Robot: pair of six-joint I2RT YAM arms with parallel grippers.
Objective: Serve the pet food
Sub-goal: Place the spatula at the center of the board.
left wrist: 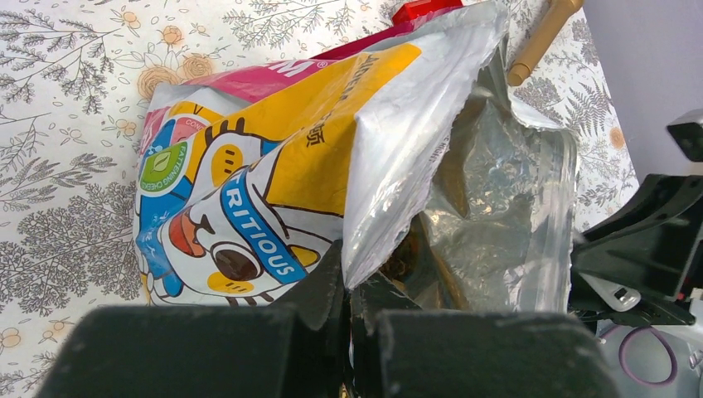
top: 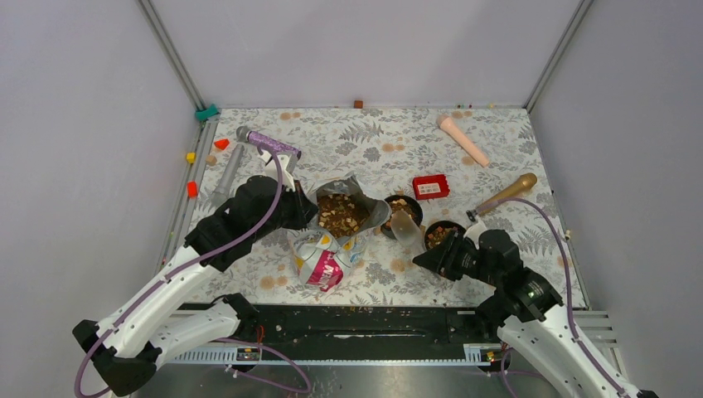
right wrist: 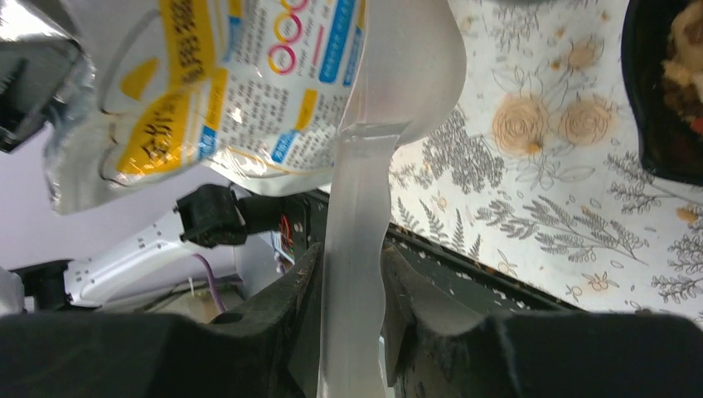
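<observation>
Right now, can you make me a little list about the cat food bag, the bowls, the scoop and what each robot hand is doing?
bag: open, kibble showing inside
scoop: clear, between the two bowls
left gripper: shut on the bag's edge
right gripper: shut on the scoop's handle
far bowl: black, kibble in it
near bowl: black, kibble in it
</observation>
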